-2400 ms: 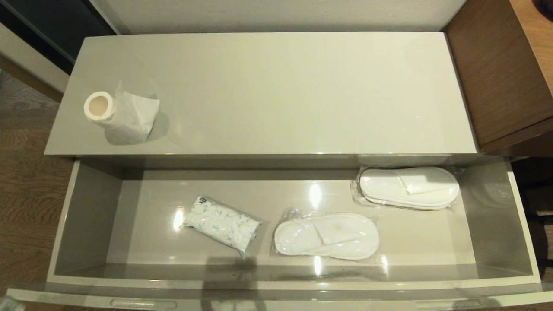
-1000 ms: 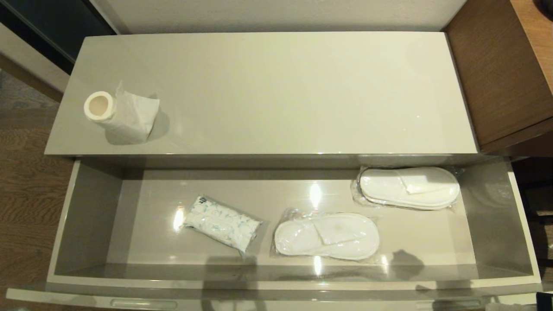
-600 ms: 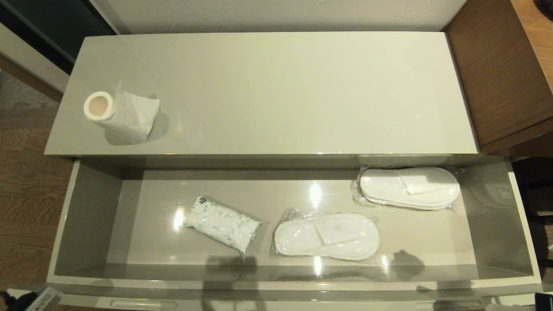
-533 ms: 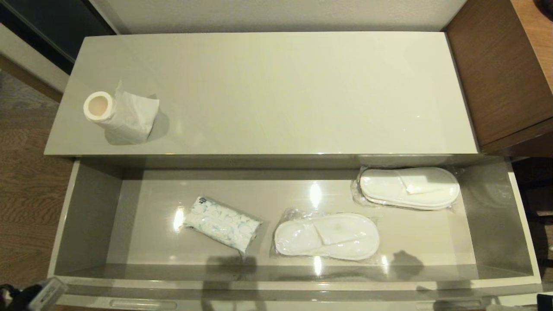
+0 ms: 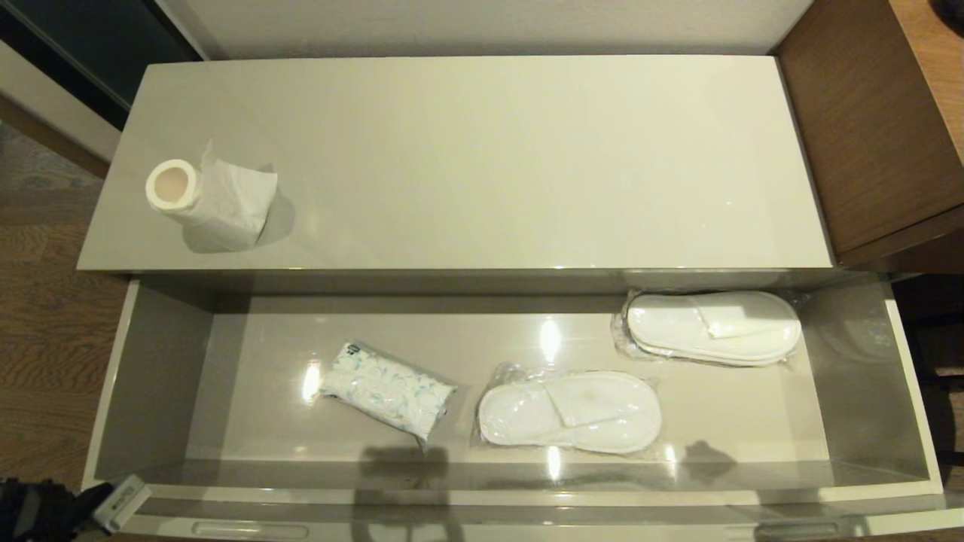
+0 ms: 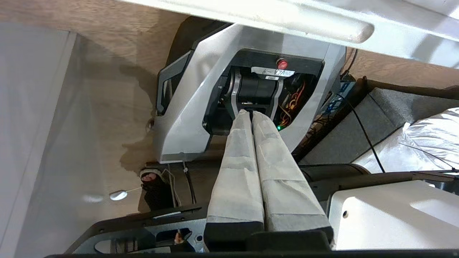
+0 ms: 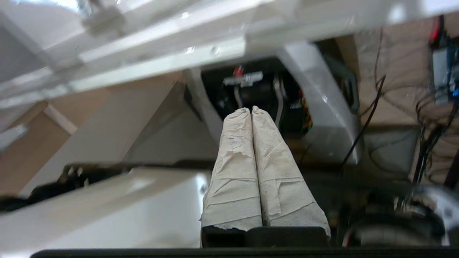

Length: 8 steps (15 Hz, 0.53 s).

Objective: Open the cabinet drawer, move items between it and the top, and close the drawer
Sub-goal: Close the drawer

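The cabinet drawer (image 5: 151,376) stands pulled wide open below the top (image 5: 482,150). Inside it lie a blue-patterned tissue pack (image 5: 388,389) and two bagged pairs of white slippers (image 5: 570,410) (image 5: 713,327). A toilet paper roll (image 5: 203,199) with a loose sheet rests on the top at its left end. My left arm (image 5: 45,512) shows at the drawer's front left corner. The left gripper (image 6: 250,113) is shut and empty, pointing down at my own base. The right gripper (image 7: 251,109) is also shut and empty, below the drawer front and out of the head view.
A brown wood-grain cabinet (image 5: 866,128) adjoins the cream cabinet on the right. Wood floor (image 5: 45,339) lies to the left. My grey-white base (image 6: 186,107) and cables sit under the drawer front (image 6: 287,25).
My left arm has come into the head view at the bottom left corner and moved toward the drawer's front corner. The bit of right arm at the bottom right edge has left the view.
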Motion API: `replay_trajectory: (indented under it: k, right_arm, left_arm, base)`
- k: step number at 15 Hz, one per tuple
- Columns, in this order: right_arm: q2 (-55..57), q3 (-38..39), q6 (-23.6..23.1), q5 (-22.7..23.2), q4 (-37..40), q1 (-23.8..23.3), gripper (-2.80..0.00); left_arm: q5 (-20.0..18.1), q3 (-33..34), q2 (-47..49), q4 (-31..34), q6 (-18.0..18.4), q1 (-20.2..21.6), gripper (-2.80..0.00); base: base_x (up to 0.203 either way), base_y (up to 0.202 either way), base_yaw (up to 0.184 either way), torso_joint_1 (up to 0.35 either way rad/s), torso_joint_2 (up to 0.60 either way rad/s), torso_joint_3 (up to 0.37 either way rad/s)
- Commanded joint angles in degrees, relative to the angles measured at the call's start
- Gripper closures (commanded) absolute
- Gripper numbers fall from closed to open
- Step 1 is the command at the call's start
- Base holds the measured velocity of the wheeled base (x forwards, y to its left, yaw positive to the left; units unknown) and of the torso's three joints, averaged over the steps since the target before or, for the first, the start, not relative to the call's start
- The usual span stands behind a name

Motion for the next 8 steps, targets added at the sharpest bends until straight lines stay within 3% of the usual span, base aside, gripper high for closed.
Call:
replay_trajectory:
  k: [1,3,6,8]
  right_arm:
    - [-0.69,-1.04,0.2,-0.34,2.85,0.39,0.0]
    - [1.47,1.8,0.1,-5.74,2.38,0.8,0.0]
    - [3.98,1.37,-0.23,-6.03,3.49,2.15,0.0]
    - [5.44,1.69,-0.35,-5.78,2.57,3.46,0.0]
  left_arm:
    - [0.07,-0.35,0.83,-1.6,-0.04,0.02,0.0]
    - [1.9,-0.45,1.07,-1.4,0.32,-0.31,0.0]
    - [4.38,-0.58,6.84,-2.25,0.09,-0.26,0.0]
    - [4.54,-1.07,9.04,-6.65,0.17,-0.31,0.0]
  base:
    - [0.0,0.0,0.0,0.0,0.0,0.0]
    - [0.0,0.0,0.0,0.0,0.0,0.0]
    - [0.0,0.0,0.0,0.0,0.0,0.0]
    - [0.0,0.0,0.0,0.0,0.0,0.0]
